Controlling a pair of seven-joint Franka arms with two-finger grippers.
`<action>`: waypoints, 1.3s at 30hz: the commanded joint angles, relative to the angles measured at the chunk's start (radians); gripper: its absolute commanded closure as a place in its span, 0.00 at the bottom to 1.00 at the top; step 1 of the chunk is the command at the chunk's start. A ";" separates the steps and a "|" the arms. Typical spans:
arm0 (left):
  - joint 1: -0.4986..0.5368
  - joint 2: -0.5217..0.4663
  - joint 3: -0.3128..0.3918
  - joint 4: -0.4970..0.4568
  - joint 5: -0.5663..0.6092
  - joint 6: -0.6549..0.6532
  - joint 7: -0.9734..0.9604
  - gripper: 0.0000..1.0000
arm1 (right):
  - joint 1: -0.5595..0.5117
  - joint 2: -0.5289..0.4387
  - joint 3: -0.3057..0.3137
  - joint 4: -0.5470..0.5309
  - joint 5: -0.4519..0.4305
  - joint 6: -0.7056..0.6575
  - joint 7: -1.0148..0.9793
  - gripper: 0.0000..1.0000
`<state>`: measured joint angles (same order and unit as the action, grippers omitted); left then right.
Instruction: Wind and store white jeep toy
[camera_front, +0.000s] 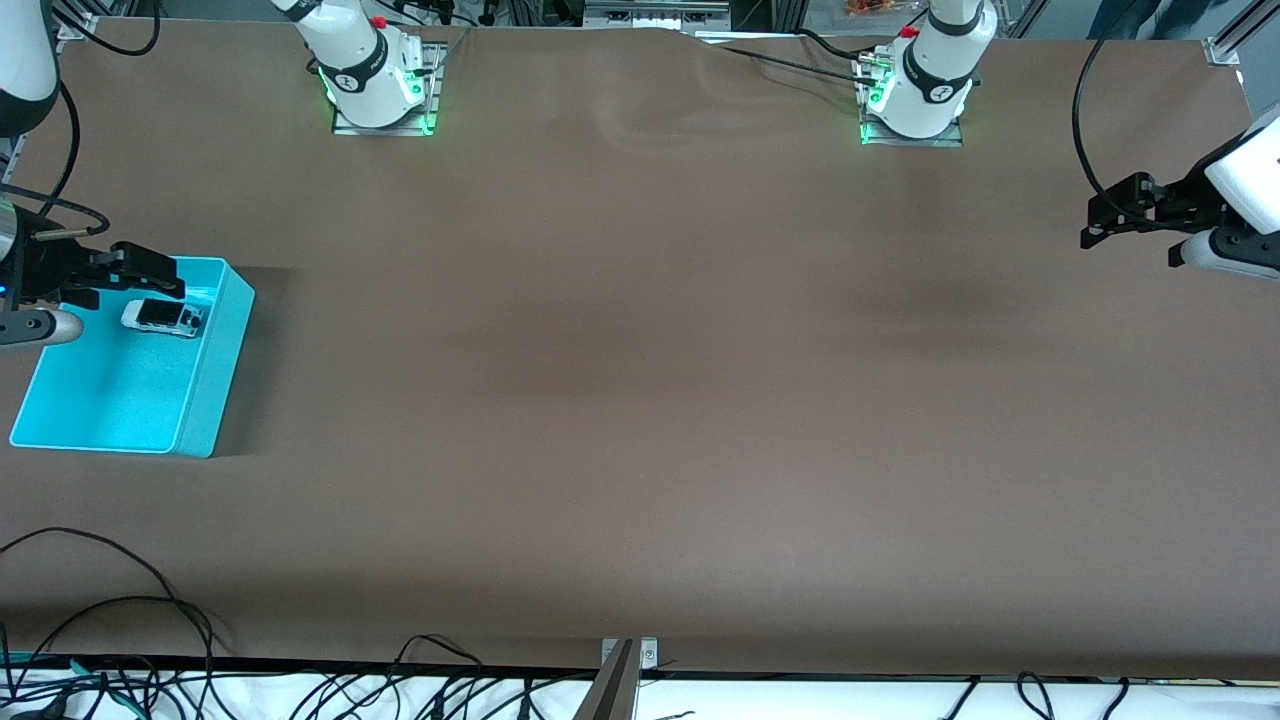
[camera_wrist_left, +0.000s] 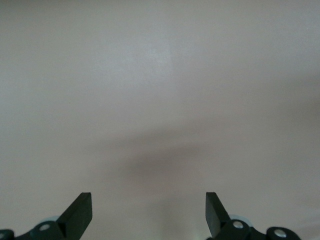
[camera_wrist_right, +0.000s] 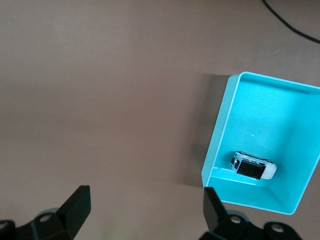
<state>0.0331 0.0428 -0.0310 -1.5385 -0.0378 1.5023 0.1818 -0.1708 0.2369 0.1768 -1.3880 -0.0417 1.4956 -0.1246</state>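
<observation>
Cyan bin (camera_front: 205, 400) holds the black-roofed white jeep toy (camera_front: 162, 317); right hand (camera_front: 150, 272) and left hand (camera_front: 1095, 225) both gape empty.

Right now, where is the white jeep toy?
The white jeep toy lies inside the cyan bin at the right arm's end of the table, in the part of the bin farther from the front camera, off to the side of the open right claw.

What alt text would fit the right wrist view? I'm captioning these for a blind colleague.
A white jeep toy lies inside a cyan bin on a brown table, close to one wall. The open right gripper shows at the frame's edge, empty, over bare table beside the bin.
</observation>
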 joint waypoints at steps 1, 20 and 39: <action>-0.006 0.023 -0.001 0.046 0.018 -0.014 0.002 0.00 | -0.003 -0.017 0.004 0.009 -0.014 -0.046 0.084 0.00; -0.010 0.032 -0.006 0.077 0.012 -0.014 0.001 0.00 | -0.003 -0.051 0.010 -0.043 -0.017 -0.026 0.149 0.00; -0.015 0.038 -0.003 0.077 0.019 -0.014 0.002 0.00 | -0.003 -0.047 0.012 -0.039 -0.014 -0.018 0.148 0.00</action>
<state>0.0199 0.0611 -0.0338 -1.5003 -0.0378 1.5023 0.1818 -0.1682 0.2016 0.1827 -1.4125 -0.0417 1.4709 0.0292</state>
